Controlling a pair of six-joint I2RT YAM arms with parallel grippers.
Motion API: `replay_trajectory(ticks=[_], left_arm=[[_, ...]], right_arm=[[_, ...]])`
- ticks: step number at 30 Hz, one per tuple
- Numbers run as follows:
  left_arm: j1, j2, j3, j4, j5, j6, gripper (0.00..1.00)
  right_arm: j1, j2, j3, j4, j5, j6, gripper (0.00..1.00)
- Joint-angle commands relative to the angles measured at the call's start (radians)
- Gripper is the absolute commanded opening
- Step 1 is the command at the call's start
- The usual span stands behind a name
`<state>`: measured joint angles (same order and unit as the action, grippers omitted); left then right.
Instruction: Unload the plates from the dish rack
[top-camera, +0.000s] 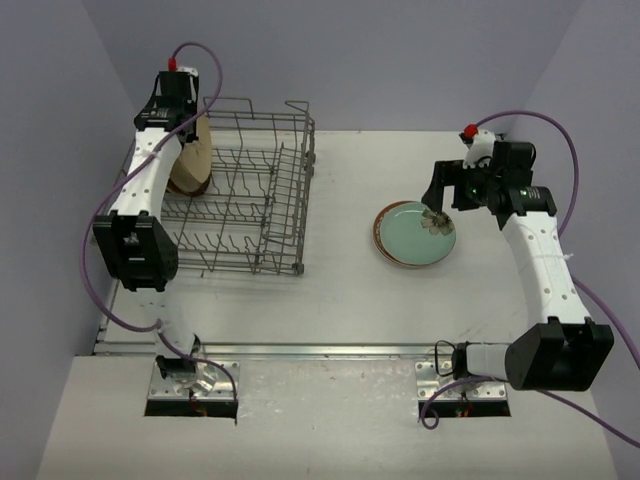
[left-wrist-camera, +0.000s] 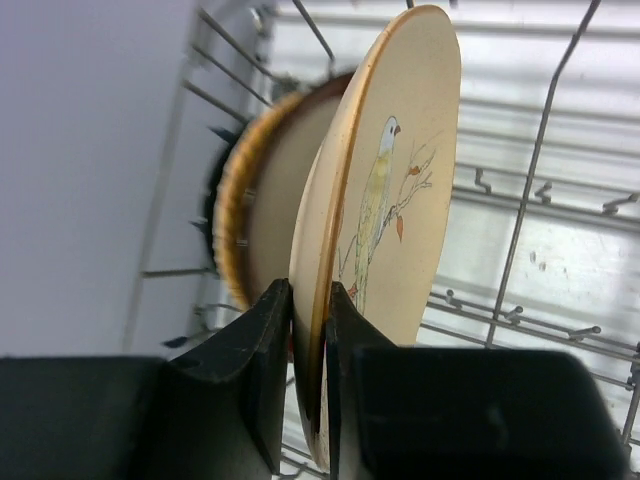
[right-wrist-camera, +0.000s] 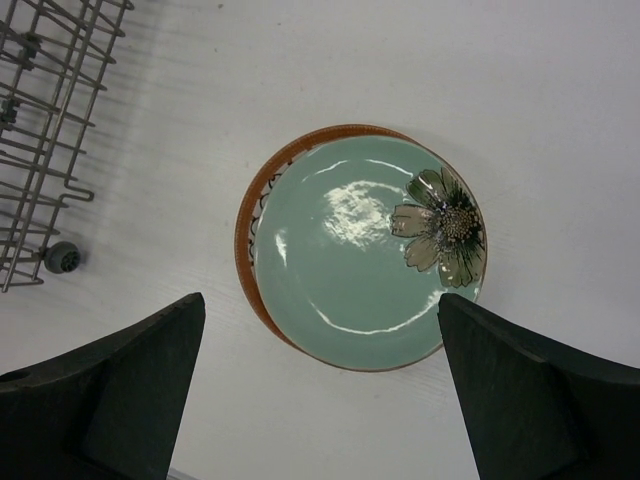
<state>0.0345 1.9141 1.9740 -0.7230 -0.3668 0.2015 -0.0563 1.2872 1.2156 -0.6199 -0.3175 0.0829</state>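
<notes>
Two stacked plates (right-wrist-camera: 365, 265) (mint-green atop brown-rimmed) lie below your open right gripper (right-wrist-camera: 320, 305); your left gripper (left-wrist-camera: 308, 300) clamps the upright cream bird-painted plate (left-wrist-camera: 395, 190).

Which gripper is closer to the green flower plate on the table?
Right. The right gripper hovers open directly above the green flower plate. The left gripper is far off at the dish rack, shut on a cream bird plate.

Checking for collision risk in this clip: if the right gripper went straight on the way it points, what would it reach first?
Most likely the mint green plate, which lies on a brown-rimmed plate on the table. The right gripper points down at it, jaws open. How far off it is remains unclear.
</notes>
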Motion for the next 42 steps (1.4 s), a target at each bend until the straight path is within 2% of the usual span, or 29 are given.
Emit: replay_trajectory(ticks=[1,4,7,10,12,17,20,25,29,35,37,38,39,41,42], left_arm=[[-0.020,-0.247,0.106,0.224,-0.101,0.079,0.00],[-0.022,-0.314,0.090,0.231,-0.047,0.071,0.00],[-0.023,-0.374,0.077,0.160,0.141,0.000,0.00],[-0.022,-0.444,0.032,0.106,0.404,-0.068,0.00],[-0.022,-0.490,-0.008,0.084,0.647,-0.129,0.00],[-0.024,-0.518,-0.085,0.084,1.128,-0.286,0.00],[-0.055,-0.518,-0.137,0.082,1.266,-0.343,0.00],[-0.103,-0.529,-0.240,0.073,1.379,-0.349,0.00],[-0.133,-0.523,-0.291,0.041,1.402,-0.322,0.00],[-0.159,-0.517,-0.337,0.031,1.419,-0.315,0.00],[-0.162,-0.507,-0.348,0.033,1.422,-0.314,0.00],[-0.162,-0.500,-0.351,0.033,1.422,-0.314,0.00],[-0.162,-0.498,-0.353,0.033,1.419,-0.314,0.00],[-0.162,-0.488,-0.354,0.030,1.381,-0.305,0.00],[-0.162,-0.486,-0.354,0.028,1.354,-0.305,0.01]], right_arm=[[0.004,-0.042,0.009,0.081,-0.058,0.048,0.99],[0.004,-0.053,0.008,0.104,-0.101,0.070,0.99],[0.006,-0.065,0.009,0.132,-0.178,0.110,0.99],[0.006,-0.071,0.009,0.178,-0.273,0.173,0.99],[0.008,-0.078,-0.002,0.251,-0.391,0.253,0.99],[0.043,-0.086,-0.038,0.449,-0.565,0.458,0.99],[0.110,-0.085,-0.038,0.520,-0.580,0.517,0.99],[0.241,-0.031,-0.004,0.537,-0.554,0.535,0.99],[0.311,0.032,0.018,0.553,-0.547,0.548,0.99],[0.414,0.107,0.056,0.508,-0.514,0.471,0.99],[0.443,0.136,0.069,0.494,-0.517,0.460,0.86],[0.449,0.144,0.076,0.493,-0.523,0.462,0.74],[0.450,0.151,0.077,0.494,-0.527,0.467,0.59],[0.450,0.165,0.082,0.490,-0.532,0.484,0.16],[0.448,0.167,0.084,0.483,-0.530,0.488,0.02]])
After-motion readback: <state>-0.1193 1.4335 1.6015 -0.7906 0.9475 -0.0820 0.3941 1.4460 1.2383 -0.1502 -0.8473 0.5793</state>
